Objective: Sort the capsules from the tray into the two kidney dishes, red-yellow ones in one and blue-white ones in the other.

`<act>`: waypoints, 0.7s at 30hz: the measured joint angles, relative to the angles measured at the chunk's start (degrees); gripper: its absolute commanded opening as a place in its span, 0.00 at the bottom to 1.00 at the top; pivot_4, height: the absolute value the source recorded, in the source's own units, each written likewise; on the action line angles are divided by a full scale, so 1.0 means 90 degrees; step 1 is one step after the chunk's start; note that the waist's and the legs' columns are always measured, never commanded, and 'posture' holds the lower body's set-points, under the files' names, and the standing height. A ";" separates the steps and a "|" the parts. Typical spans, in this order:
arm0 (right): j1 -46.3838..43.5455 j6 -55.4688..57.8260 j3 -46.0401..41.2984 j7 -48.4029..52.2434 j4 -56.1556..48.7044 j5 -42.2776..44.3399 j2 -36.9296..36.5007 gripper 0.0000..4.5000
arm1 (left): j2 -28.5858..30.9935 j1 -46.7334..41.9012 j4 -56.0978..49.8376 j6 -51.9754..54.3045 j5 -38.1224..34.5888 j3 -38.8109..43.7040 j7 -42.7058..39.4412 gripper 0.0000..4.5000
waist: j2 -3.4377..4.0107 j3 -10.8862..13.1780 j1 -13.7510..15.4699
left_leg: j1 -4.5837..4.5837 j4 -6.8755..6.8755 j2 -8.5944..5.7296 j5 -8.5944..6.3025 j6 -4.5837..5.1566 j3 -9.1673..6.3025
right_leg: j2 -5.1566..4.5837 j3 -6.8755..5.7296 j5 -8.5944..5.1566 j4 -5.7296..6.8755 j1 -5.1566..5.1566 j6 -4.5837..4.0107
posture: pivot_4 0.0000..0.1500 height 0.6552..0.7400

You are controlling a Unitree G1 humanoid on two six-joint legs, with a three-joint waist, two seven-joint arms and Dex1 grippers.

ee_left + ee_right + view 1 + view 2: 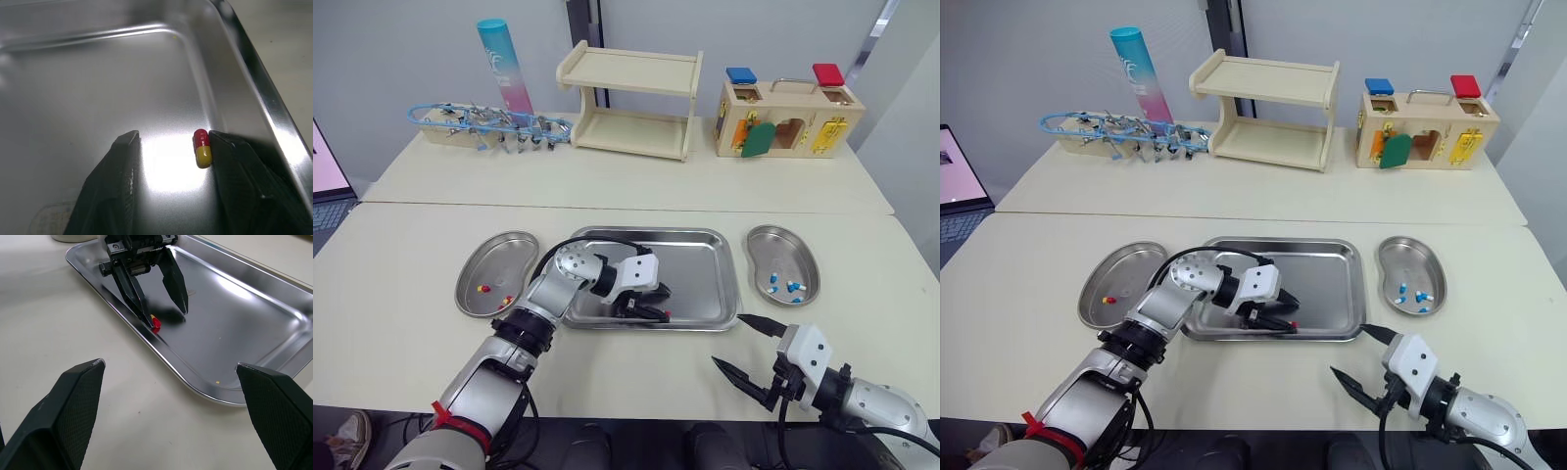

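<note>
In the tray, by its near wall: left gripper (171, 139), lowered to the tray floor.
Left gripper state: spread, clasping nothing; the capsule lies between its two fingers.
Left fingers: the one (234, 161) nearer the tray wall touches the capsule; the other stands apart from it across bare metal.
Capsule (202, 148): red-yellow, lying flat on the tray floor, just inside the near wall, the red half pointing away from the wrist.
Tray (646, 232): steel, rectangular, at the middle of the near table, between the two dishes.
Right gripper (728, 340): over the bare table, just beside the tray's near right corner, clear of tray and dishes.
Right gripper state: fingers wide apart, nothing between them; they point toward the tray.
Left dish (475, 269): steel kidney dish just left of the tray; red-yellow capsules (484, 289) lie toward its near end.
Right dish (773, 240): steel kidney dish just right of the tray; blue-white capsules (793, 285) lie in its near half.
Table (401, 333): pale top, with a seam between the near part and the far part.
Far table, left: rack (489, 122) of small metal tools, with a tall blue-pink tube (506, 67) standing behind it.
Far table, middle: pale wooden shelf (631, 103) of two levels.
Far table, right: wooden box (788, 119) with coloured latches, and a blue block and a red block on top.
Left edge: laptop (328, 171), partly in view.
</note>
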 measured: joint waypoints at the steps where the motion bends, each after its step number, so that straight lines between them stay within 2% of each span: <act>1: -0.0018 0.0005 0.0003 -0.0003 0.0000 0.0000 0.0000 1.00 | 0.0003 0.0015 -0.0035 0.0030 0.0000 -0.0012 -0.0046 0.25 | 0.0001 -0.0001 0.0001 | 0.0000 0.0000 0.0000 0.0000 0.0000 0.0000 | 0.0000 0.0000 0.0000 0.0000 0.0000 0.0000 | 1.00 1.00; 5: -0.0088 0.0021 0.0007 -0.0002 0.0000 0.0002 0.0000 1.00 | 0.0007 0.0098 -0.0192 0.0143 0.0000 -0.0028 -0.0089 0.01 | 0.0001 -0.0001 0.0003 | 0.0001 0.0001 0.0000 0.0000 0.0000 0.0000 | 0.0000 0.0000 0.0000 0.0000 0.0002 0.0000 | 1.00 1.00; 16: -0.0249 0.0121 0.0019 0.0004 0.0000 0.0005 0.0000 1.00 | 0.0030 0.0149 -0.0388 0.0558 -0.0110 0.0013 -0.0039 0.01 | 0.0001 0.0000 -0.0001 | 0.0001 0.0001 0.0000 0.0000 0.0000 -0.0001 | 0.0000 0.0000 0.0000 0.0001 0.0002 0.0000 | 1.00 1.00; 21: -0.0406 0.0125 0.0091 0.0054 0.0024 0.0007 -0.0002 1.00 | 0.0437 0.0342 -0.1521 0.1741 -0.0857 0.0780 0.0130 0.01 | 0.0002 -0.0001 -0.0032 | 0.0001 0.0000 0.0000 0.0000 0.0000 -0.0005 | 0.0001 0.0000 0.0000 0.0005 -0.0003 0.0000 | 1.00 1.00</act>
